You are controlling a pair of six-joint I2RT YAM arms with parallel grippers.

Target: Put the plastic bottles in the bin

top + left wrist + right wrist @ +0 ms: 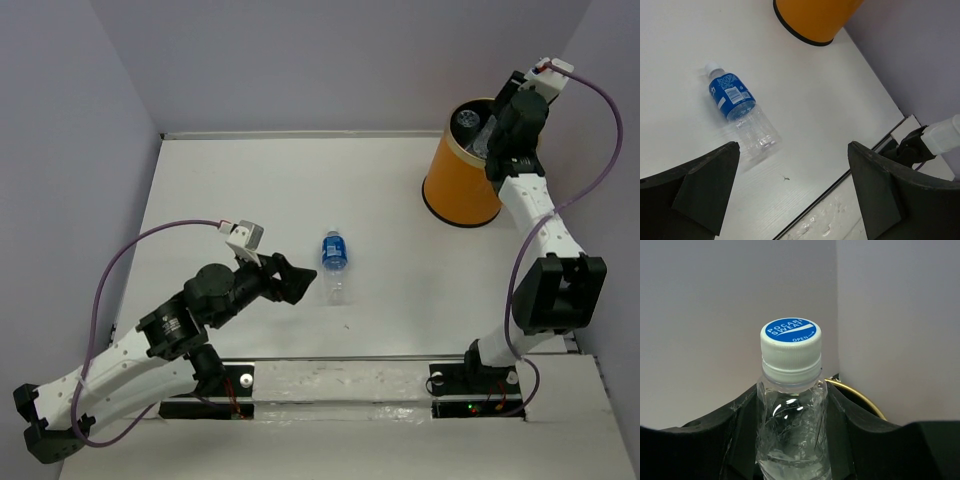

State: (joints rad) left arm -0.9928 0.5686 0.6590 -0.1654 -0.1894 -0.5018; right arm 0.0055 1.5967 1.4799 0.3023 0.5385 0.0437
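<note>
Right claw (792,405) with bottle (791,352) over bin (455,185)

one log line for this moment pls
right gripper: shut on clear bottle at mouth of bin | left gripper: open, near blue-label bottle lying on table

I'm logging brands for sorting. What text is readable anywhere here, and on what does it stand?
"POCARI SWEAT": blue top of the cap on the held bottle.
"OPEN", with an arrow: same cap.
Blue label of the lying bottle: print too blurred to read.
</note>
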